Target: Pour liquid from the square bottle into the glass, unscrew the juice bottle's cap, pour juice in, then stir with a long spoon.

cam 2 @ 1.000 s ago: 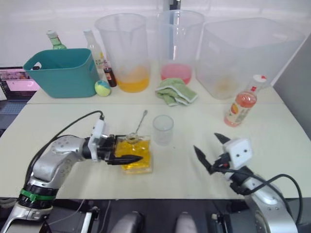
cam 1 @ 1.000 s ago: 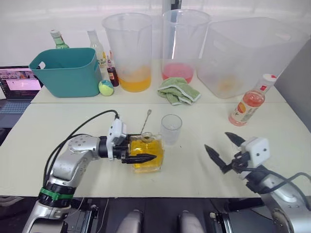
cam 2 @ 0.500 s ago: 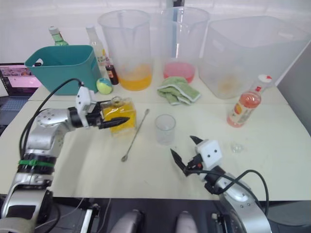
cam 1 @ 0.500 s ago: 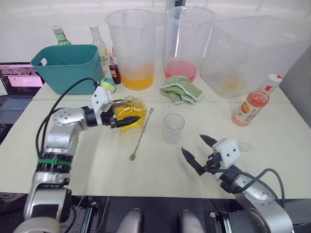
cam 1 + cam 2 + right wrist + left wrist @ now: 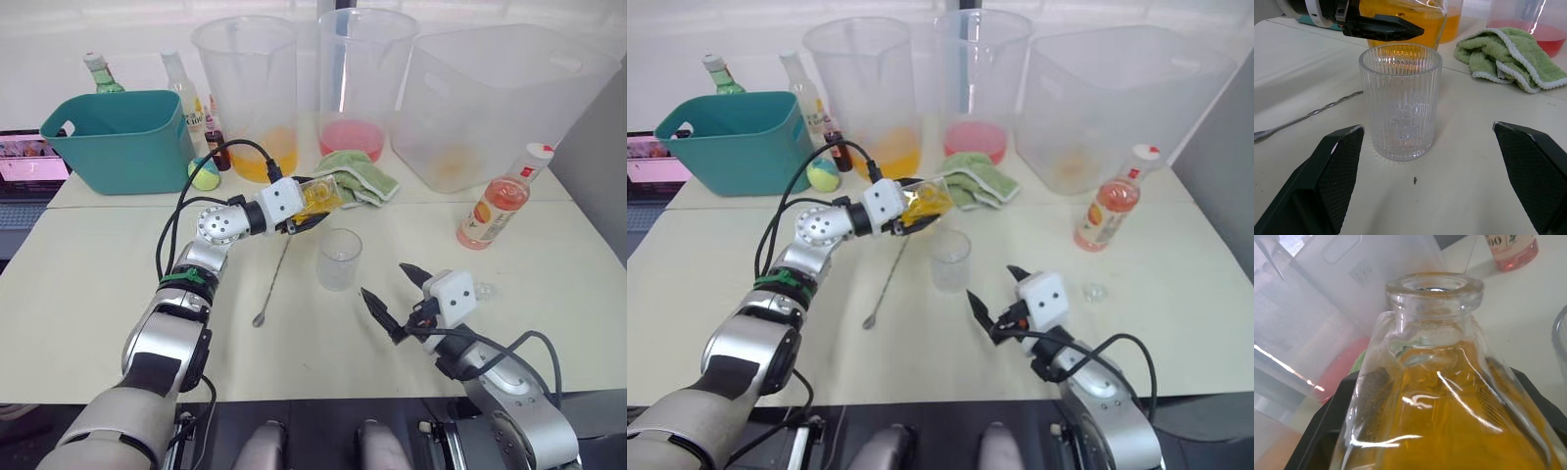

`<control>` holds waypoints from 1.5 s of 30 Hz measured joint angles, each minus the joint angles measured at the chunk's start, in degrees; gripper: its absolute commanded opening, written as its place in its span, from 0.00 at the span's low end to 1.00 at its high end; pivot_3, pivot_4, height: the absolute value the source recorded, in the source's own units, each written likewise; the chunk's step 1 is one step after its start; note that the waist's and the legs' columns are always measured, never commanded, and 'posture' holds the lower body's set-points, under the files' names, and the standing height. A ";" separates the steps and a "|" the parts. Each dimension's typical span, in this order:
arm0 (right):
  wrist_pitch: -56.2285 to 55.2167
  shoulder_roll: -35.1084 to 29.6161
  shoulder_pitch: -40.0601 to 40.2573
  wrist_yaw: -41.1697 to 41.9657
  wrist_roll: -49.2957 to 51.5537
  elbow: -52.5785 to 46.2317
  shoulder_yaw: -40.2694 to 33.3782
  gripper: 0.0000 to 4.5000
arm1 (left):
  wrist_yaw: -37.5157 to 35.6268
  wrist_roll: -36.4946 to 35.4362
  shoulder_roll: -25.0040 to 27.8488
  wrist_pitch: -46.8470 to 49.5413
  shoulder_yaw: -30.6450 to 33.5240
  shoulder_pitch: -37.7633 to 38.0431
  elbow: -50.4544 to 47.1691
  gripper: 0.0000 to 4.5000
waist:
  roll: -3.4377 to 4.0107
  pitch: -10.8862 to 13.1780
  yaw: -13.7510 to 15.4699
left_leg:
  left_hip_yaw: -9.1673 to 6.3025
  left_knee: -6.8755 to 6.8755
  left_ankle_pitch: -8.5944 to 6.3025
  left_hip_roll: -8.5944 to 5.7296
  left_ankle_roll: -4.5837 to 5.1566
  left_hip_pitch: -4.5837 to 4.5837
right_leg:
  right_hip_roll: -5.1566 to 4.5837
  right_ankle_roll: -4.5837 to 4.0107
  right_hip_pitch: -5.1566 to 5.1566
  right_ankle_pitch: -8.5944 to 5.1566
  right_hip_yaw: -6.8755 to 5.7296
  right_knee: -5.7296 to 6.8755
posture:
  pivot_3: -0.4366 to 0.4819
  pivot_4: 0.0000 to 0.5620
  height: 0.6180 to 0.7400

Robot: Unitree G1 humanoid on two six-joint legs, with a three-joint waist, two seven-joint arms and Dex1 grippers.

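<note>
the left tool point(image 5: 312, 217) pinches the square bottle point(image 5: 320, 195), one black finger on each flat side, and holds it in the air with its neck pointing mostly up, just above and behind the glass point(image 5: 339, 259). yellow liquid fills much of the bottle, and its mouth is open. the glass stands upright on the tabletop point(image 5: 98, 284), ribbed and clear, with no liquid visible inside

the right tool point(image 5: 392, 297) is spread wide and grips nothing; it hovers low over the tabletop just to the right of the glass, its fingers point(image 5: 1327, 171) pointing at the glass from either side with a gap between

the long spoon point(image 5: 273, 278) lies flat on the tabletop left of the glass, bowl end toward the robot, the handle running under the held bottle. the juice bottle point(image 5: 497, 199) stands upright well to the right, near the table's far edge, pink liquid inside and white cap point(image 5: 541, 154) on top. a small clear thing point(image 5: 1094, 292) lies on the tabletop beside the right tool; what it is cannot be told

behind, a green cloth point(image 5: 355, 176) lies in front of two big plastic pitchers point(image 5: 245, 93) and a big clear plastic bin, and a teal basket point(image 5: 122, 142) sits far left with bottles behind it
</note>
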 measured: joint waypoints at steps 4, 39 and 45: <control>1.11 1.30 -1.52 -1.04 -0.18 -0.34 1.90 0.99 | 4.14 3.76 -0.13 -5.02 -1.42 -1.74 2.55 0.63 | 0.00 0.00 0.10 | -0.02 0.02 0.00 -0.01 0.00 -0.01 | -0.01 0.01 0.00 0.00 -0.01 0.02 | 0.48 0.27 0.98; 2.05 3.58 -3.27 -4.16 -1.19 -0.95 3.89 0.99 | 33.49 30.17 3.86 -18.67 -15.40 -6.13 6.91 0.63 | 0.00 0.00 0.07 | -0.06 0.13 0.01 -0.06 -0.01 -0.10 | -0.02 0.01 -0.10 -0.01 -0.02 0.22 | 0.48 0.27 0.98; 2.05 3.58 -3.24 -4.46 -1.18 -0.94 3.82 0.99 | 38.85 33.94 4.06 -19.36 -18.03 -7.00 6.91 0.63 | 0.00 0.00 0.02 | -0.05 0.13 0.01 -0.06 -0.01 -0.10 | -0.02 0.02 -0.13 -0.01 -0.01 0.26 | 0.48 0.27 0.98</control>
